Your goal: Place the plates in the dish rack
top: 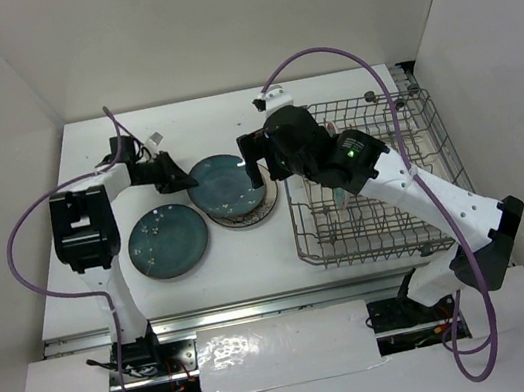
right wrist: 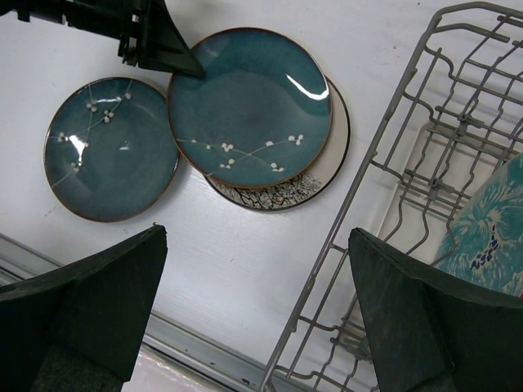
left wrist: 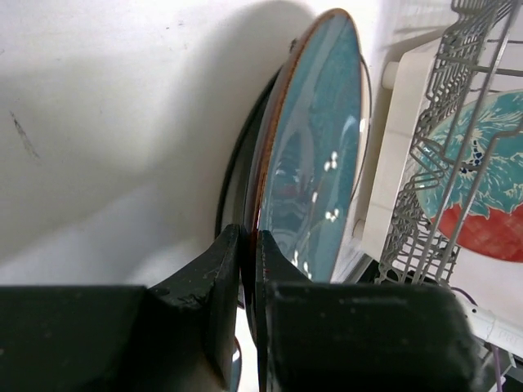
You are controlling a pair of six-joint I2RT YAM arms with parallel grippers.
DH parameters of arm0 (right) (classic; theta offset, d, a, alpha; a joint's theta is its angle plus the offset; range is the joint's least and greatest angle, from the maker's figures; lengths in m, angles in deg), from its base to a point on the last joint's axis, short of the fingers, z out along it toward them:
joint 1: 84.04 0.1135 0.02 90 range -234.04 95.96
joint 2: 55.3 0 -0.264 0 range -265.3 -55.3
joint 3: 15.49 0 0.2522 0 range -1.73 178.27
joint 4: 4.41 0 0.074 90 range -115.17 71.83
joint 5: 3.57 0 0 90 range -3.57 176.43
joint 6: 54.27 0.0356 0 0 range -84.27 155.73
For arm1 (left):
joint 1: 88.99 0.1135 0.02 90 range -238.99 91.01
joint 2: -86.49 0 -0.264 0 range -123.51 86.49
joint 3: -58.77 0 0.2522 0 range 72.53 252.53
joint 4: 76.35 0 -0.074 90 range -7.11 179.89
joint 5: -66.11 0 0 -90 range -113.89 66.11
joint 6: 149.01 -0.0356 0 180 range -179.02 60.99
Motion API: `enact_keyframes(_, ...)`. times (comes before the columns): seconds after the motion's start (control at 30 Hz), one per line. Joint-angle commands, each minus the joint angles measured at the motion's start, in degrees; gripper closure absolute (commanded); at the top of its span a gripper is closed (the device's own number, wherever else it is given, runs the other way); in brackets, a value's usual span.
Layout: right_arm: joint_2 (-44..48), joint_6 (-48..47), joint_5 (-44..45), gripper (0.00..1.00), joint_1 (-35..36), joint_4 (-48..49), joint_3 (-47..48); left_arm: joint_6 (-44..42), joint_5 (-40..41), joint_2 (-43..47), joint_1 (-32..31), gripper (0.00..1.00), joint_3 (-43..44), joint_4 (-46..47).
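A dark teal plate [top: 229, 183] [right wrist: 249, 106] is held tilted over the cream plate [top: 250, 216] [right wrist: 278, 192] at mid-table. My left gripper [top: 178, 177] [left wrist: 249, 241] is shut on this teal plate's [left wrist: 315, 139] left rim. A second teal plate [top: 168, 240] [right wrist: 110, 147] lies flat to the left, nearer the front. The grey wire dish rack [top: 397, 96] [right wrist: 392, 122] stands on the right and holds the red and turquoise plate [left wrist: 482, 196] [right wrist: 490, 237] upright. My right gripper [top: 260, 171] [right wrist: 257, 235] hovers open and empty above the rack's left side.
White walls close in the table at the back and both sides. A metal strip [right wrist: 188, 347] runs along the table's front edge. Purple cables [top: 18, 249] loop off both arms.
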Motion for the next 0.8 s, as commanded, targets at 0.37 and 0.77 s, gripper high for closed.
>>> enact_keyframes(0.37, -0.1, -2.5, -5.8, 0.01, -0.6, 0.1, 3.7, 0.8, -15.5, 16.9, 7.4, 1.00, 4.5, -2.5)
enact_keyframes(0.77, -17.6, 3.4, -37.6, 0.06, -14.5, -2.4, 25.4, 5.4, -35.2, 25.0, 15.0, 1.00, 6.8, -5.1)
